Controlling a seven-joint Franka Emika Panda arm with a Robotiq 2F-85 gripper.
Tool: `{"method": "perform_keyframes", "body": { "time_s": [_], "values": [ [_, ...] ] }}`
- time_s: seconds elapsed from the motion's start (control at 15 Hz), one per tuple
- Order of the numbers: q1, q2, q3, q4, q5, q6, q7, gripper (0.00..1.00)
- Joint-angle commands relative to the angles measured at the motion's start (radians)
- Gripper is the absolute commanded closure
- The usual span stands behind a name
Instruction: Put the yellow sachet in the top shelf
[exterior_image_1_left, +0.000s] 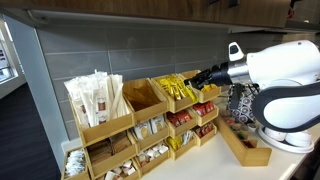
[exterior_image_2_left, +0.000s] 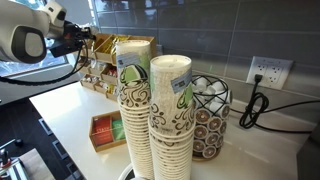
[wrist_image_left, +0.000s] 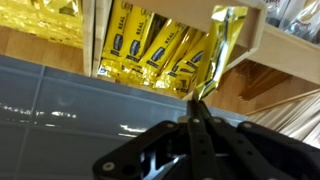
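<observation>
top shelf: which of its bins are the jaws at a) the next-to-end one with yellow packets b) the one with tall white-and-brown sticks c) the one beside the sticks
a: in an exterior view the jaws sit at the next-to-end bin of the top shelf, which is stacked with yellow packets; the wrist view shows them shut on the yellow sachet in front of those packets.

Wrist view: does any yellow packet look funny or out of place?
Yes. One yellow packet is pinched in the gripper and stands tilted, apart from the other yellow packets. Those lie side by side in their bin on the top shelf. Nothing looks spilled.
</observation>
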Motion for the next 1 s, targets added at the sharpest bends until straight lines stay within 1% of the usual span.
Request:
{"method": "perform_keyframes", "body": {
  "time_s": [0.0, 0.2, 0.53, 0.6, 0.67, 0.73, 0.93],
  "values": [
    [-0.082, 0.057, 0.035, 0.017, -0.05, 0.13, 0.066, 1.0],
    [-0.129, 0.11, 0.063, 0.044, -0.048, 0.207, 0.083, 1.0],
    [-0.182, 0.198, 0.114, 0.089, -0.029, 0.309, 0.083, 1.0],
    [-0.189, 0.221, 0.123, 0.1, -0.027, 0.326, 0.08, 1.0],
    [-0.172, 0.239, 0.117, 0.107, 0.005, 0.335, 0.048, 1.0],
    [-0.182, 0.257, 0.127, 0.112, 0.008, 0.342, 0.032, 1.0],
    [-0.184, 0.301, 0.133, 0.133, 0.01, 0.354, 0.019, 1.0]
  ]
}}
